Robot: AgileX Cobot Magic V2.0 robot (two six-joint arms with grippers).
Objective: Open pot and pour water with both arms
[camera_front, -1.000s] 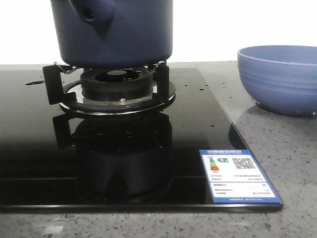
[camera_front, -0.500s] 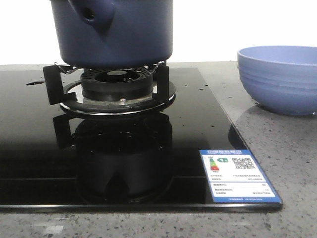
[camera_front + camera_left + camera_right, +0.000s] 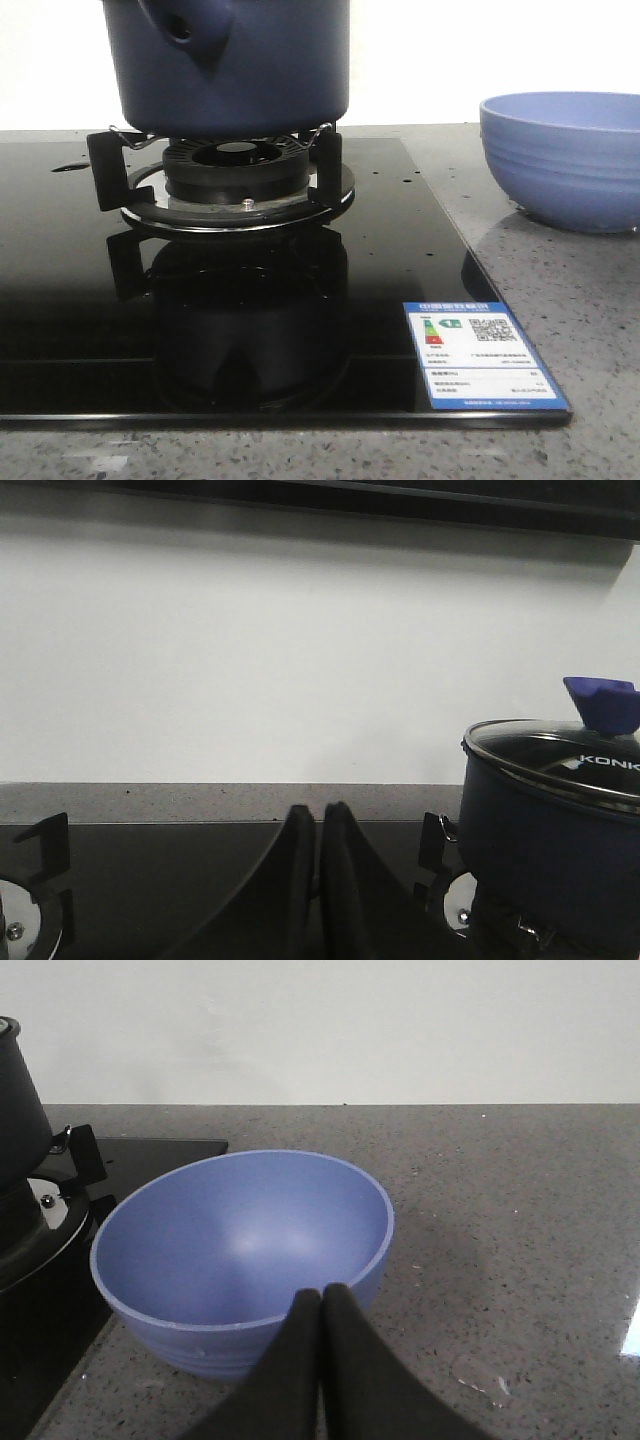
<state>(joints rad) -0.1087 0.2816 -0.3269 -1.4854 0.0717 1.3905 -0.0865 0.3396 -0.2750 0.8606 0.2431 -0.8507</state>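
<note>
Both grippers, left gripper (image 3: 318,825) and right gripper (image 3: 322,1305), are clenched empty. Lid (image 3: 560,755) remains on pot (image 3: 235,65); lid removal comes next, requiring opened fingers.

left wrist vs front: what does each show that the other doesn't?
Left wrist only: the pot's glass lid with its blue knob, on the pot, the shut left gripper, and part of a second burner.
Front only: the blue bowl on the counter, the label sticker on the stove glass, and the pot's handle lug.
Both: the pot sitting on its burner stand.
</note>
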